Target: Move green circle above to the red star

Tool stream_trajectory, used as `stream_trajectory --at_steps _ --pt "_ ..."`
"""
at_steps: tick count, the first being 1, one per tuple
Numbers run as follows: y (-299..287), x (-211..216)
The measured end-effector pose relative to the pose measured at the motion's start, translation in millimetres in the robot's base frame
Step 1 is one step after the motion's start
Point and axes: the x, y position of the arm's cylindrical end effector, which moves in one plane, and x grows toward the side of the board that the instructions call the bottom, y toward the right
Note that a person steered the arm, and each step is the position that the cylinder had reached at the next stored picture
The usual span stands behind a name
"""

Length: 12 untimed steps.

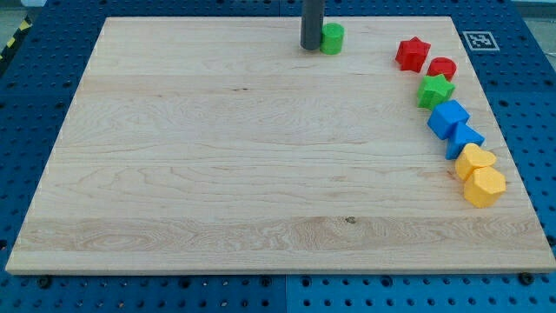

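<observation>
Rod upper part cut off by view's top; my tip touches green circle on its view-left side. No gripper on rig, so no jaw state to tell.

Green circle: near bench top edge, well apart to view's left of red star.

Count, eight blocks:
- Red, 2: red star; red circle just beside it, lower right.
- Green, 2: green circle; green star below red star.
- Blue, 2: upper blue block, lower blue block; shapes unclear.
- Yellow, 2: upper yellow block, lower yellow block; touching, partly overlapped, shapes hard to tell.

Pale wooden board on blue perforated table, black-and-white marker tag at the view's top right.
</observation>
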Motion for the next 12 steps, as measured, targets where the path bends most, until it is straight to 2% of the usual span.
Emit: stream_trajectory --at_steps 1,3,5,8,12 --pt "0 -15" --pt "-37 -8" --pt "-16 20" --pt "72 16" --pt "49 -16"
